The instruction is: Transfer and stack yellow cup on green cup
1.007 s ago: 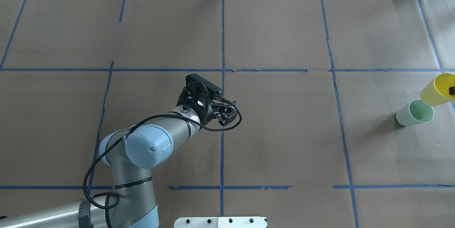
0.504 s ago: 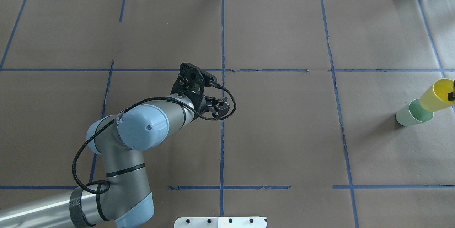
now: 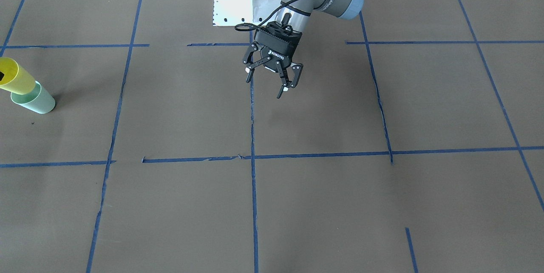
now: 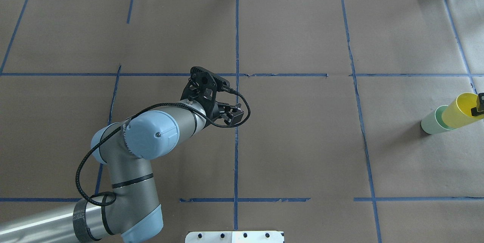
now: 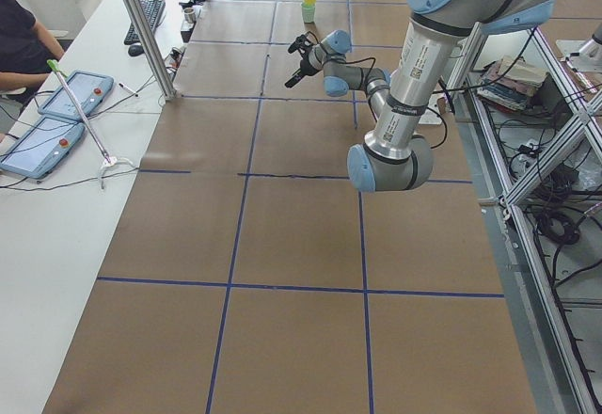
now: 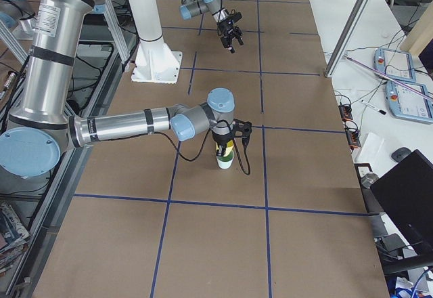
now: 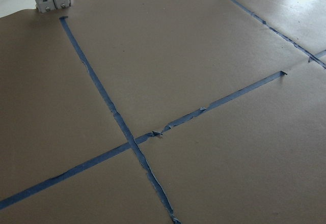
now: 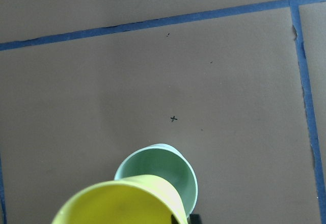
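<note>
Hovering tilted over the brown paper-covered table (image 4: 302,140), small bright yellow tapered plastic cup (image 4: 455,114), clamped at its rim by the right gripper (image 6: 224,143), base at the mouth of the upright pale mint-green plastic cup (image 4: 429,123), left gripper (image 3: 267,85) spread wide, empty, near the table's centre.

We see a bright yellow cup (image 4: 457,112), a pale mint-green cup (image 4: 429,125), and brown paper (image 4: 302,140) gridded with blue tape (image 4: 236,38).

Robot lab: taped table (image 5: 282,216), teach pendants (image 5: 56,118)
</note>
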Controlling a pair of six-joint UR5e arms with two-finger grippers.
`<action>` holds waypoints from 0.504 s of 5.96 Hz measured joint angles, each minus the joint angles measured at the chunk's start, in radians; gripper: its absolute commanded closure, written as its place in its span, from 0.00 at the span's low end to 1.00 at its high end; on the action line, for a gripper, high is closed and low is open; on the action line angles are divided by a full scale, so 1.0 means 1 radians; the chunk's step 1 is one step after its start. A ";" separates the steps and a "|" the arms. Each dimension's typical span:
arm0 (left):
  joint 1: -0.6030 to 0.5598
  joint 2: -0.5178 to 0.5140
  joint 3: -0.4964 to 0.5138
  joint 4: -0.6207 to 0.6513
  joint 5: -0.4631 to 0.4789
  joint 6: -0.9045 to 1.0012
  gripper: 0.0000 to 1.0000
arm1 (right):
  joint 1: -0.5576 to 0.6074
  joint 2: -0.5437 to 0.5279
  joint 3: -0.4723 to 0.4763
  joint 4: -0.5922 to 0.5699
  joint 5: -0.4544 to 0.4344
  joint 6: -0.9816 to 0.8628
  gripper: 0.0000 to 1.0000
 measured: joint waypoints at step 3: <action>0.000 0.002 -0.001 -0.001 0.000 -0.016 0.00 | -0.001 0.001 -0.008 0.004 -0.007 -0.010 0.70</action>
